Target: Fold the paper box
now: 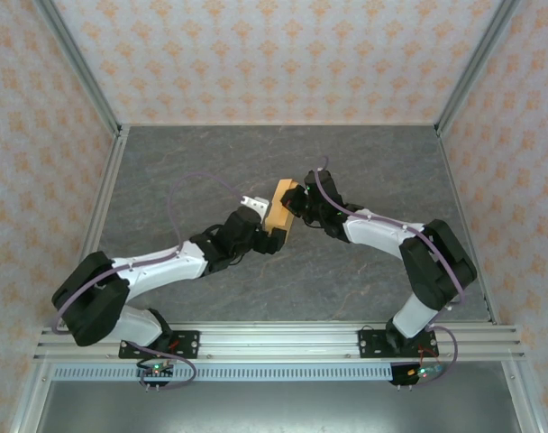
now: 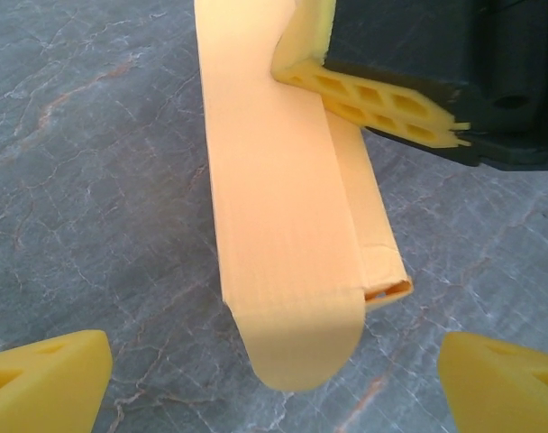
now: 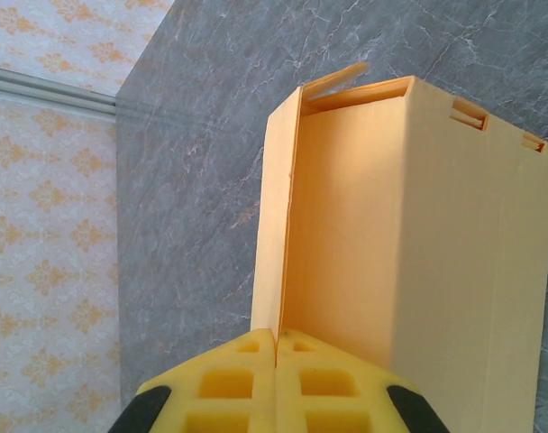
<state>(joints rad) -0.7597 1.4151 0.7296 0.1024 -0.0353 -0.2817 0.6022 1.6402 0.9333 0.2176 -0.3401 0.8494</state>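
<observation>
The paper box (image 1: 281,216) is a light orange, partly folded long box held above the grey table (image 1: 211,162) at mid-scene. My right gripper (image 3: 276,338) is shut on a thin side wall of the paper box (image 3: 391,234); its yellow fingers (image 2: 373,99) also show in the left wrist view. My left gripper (image 2: 274,392) is open, its yellow fingertips (image 2: 49,379) spread wide on either side of the near end of the box (image 2: 283,207). A rounded flap (image 2: 301,343) hangs from that end. Seen from above, the left gripper (image 1: 263,233) sits at the box's near-left end.
Patterned walls (image 1: 256,54) and aluminium posts (image 1: 76,63) enclose the table on three sides. A metal rail (image 1: 274,343) carrying both arm bases runs along the near edge. Bare grey table lies behind the box and to both sides.
</observation>
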